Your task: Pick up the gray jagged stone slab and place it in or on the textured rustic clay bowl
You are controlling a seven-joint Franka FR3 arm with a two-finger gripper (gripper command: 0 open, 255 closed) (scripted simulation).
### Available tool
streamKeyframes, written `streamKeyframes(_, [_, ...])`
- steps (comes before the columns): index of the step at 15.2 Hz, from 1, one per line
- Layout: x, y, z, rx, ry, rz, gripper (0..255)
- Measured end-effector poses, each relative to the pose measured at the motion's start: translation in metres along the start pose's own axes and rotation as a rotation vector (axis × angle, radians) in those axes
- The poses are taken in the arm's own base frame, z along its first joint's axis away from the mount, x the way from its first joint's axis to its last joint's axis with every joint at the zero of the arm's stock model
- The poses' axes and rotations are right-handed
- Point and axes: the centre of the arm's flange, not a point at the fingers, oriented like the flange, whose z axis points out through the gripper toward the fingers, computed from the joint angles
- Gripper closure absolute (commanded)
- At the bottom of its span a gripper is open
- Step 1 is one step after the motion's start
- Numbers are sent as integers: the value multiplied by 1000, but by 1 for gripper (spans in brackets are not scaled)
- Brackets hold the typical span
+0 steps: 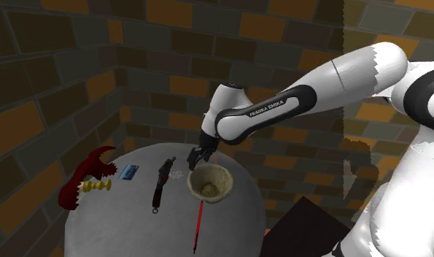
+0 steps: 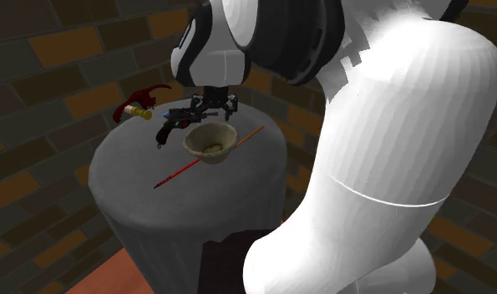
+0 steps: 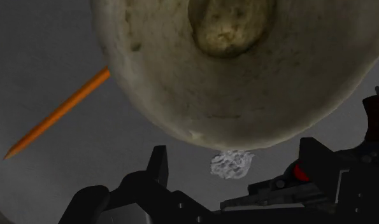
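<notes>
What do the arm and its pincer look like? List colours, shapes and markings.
The arm has smooth, rounded white shells with dark grey-black joints. A black band along the forearm carries white FRANKA EMIKA lettering. The pincer is all black and blocky, with two short fingers.

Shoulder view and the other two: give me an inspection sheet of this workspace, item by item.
Surface: round grey table.
Job's things: pale jagged stone slab on the table beside the clay bowl, not held.
Clutter: red claw-shaped thing, yellow piece, blue card, black tool, red-orange stick.
Grippers: gripper open, low over the stone.
Cables: nothing seen.
Surroundings: brick walls.
</notes>
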Motion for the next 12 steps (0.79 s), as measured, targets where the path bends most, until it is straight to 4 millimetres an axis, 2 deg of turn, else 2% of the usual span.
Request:
streamKeyframes(4, [36,-10,34,13,36,-18,0])
streamKeyframes(6, [49,-18,43,19,51,-26,0])
streamKeyframes(12, [53,-20,74,21,57,-28,0])
